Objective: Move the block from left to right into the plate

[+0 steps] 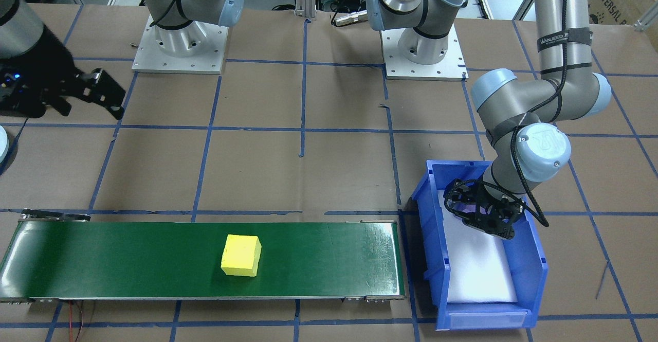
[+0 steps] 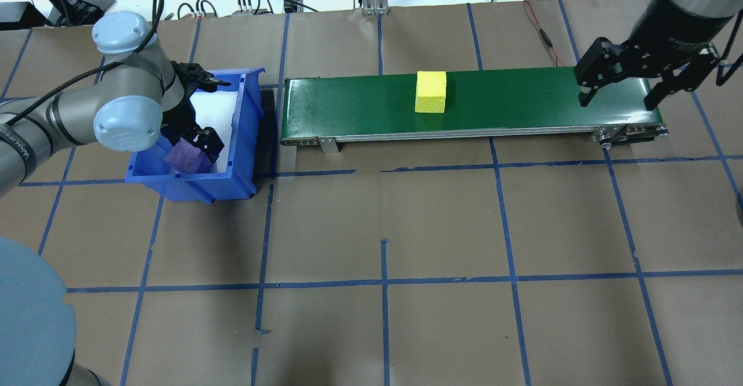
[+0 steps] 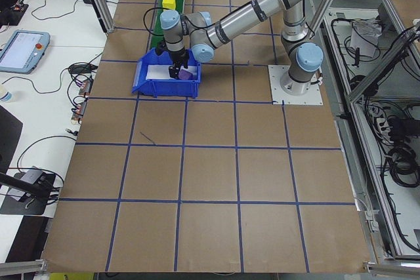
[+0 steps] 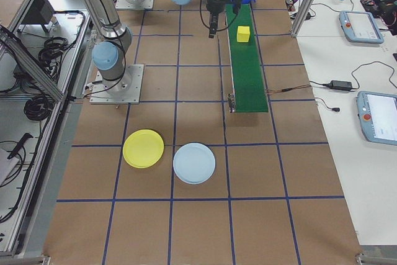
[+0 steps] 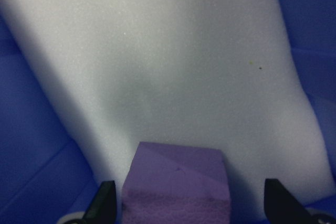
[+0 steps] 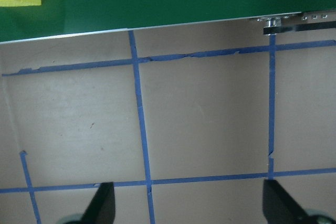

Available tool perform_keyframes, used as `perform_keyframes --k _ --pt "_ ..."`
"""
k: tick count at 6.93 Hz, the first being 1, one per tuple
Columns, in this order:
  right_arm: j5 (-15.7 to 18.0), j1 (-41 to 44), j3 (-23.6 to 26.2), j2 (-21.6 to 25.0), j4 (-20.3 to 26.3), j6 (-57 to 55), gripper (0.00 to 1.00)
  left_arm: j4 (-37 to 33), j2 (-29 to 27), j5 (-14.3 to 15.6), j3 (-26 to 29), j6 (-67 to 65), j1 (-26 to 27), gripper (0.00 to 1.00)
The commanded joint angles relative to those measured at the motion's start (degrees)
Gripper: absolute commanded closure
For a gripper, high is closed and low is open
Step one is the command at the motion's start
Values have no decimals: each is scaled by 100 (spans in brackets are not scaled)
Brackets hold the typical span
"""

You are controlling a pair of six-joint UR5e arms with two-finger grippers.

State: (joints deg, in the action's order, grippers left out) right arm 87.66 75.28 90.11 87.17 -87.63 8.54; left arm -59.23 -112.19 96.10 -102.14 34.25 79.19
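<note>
A: Colours on my side?
B: Yellow block (image 2: pixel 430 92) on the dark green belt (image 2: pixel 522 104). Purple block (image 5: pixel 177 184) on white foam (image 5: pixel 173 66) in my blue bin (image 2: pixel 244 136).
A: Table?
B: Brown table (image 2: pixel 441 223) with a blue tape grid. Plates: one yellow plate (image 4: pixel 143 148), one pale blue plate (image 4: pixel 194 162).

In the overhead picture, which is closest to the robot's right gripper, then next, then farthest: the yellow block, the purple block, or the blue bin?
1. Yellow block, mid-belt, nearest the right gripper.
2. Blue bin, past the belt's far end; its near wall comes next.
3. Purple block, inside the bin, farthest.
</note>
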Motion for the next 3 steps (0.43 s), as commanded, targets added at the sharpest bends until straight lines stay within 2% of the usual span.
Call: perform_keyframes --k 1,2,3 --pt "-47 -417 -90 -532 -314 305 0 43 -13 5 -8 3 0 27" --pt "-56 -418 -21 -769 -830 428 0 52 -13 -4 -8 -6 0 51" --pt "-308 -418 6 -1024 -1070 455 0 70 -13 -13 -8 -6 0 59"
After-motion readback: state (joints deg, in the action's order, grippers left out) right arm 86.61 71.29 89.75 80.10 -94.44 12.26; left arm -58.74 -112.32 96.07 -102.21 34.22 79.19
